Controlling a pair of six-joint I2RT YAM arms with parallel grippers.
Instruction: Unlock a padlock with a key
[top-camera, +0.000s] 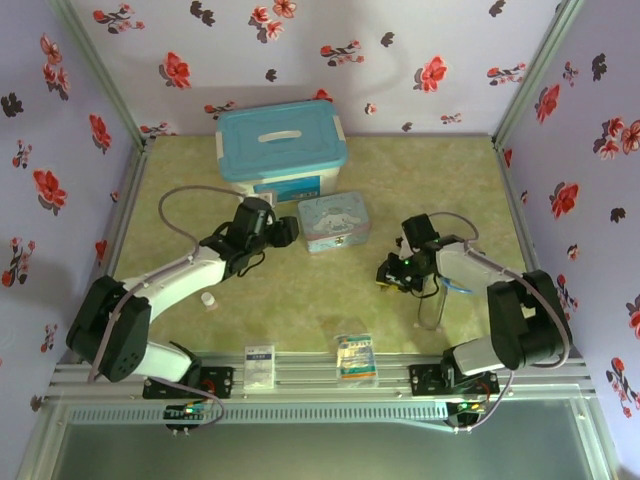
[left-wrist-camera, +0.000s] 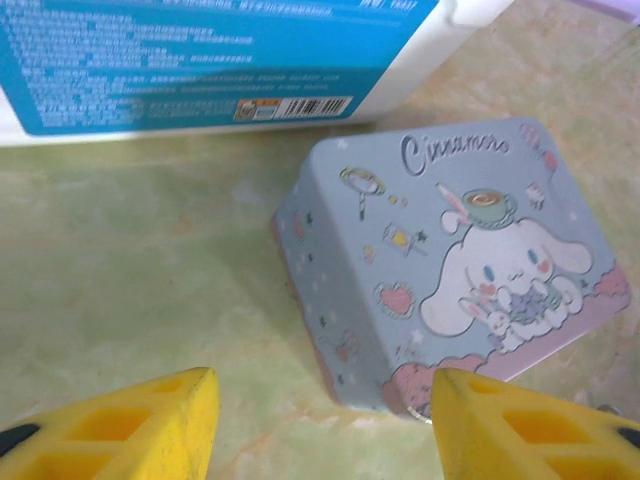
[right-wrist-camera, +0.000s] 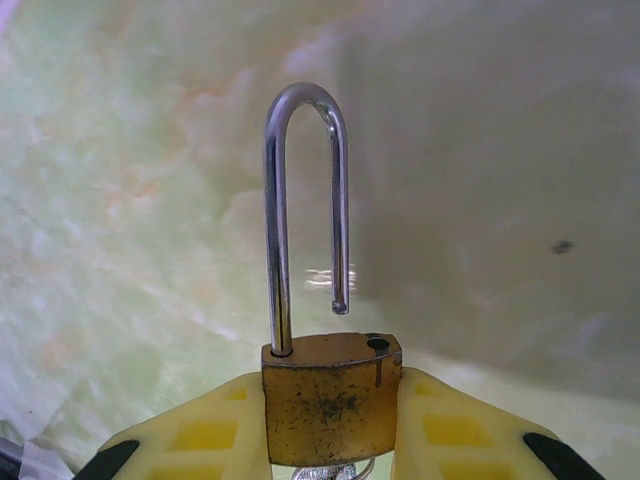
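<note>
right hand (right-wrist-camera: 330, 435) clamped on small brass padlock (right-wrist-camera: 332, 395), silvery shackle (right-wrist-camera: 277, 220) sprung free at 12 o'clock: keep grip square; left hand (left-wrist-camera: 320, 415) apart, light-blue cartoon tin (left-wrist-camera: 450, 260) at 1 o'clock.

Lilac walls (top-camera: 330, 25) with red flowers enclose a pale-green marbled tabletop (top-camera: 310, 300).

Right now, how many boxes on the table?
2. A blue-lidded bin sits at the back centre. A light-blue tin is just in front of it, slightly to the right. The arms could hide something small.
</note>
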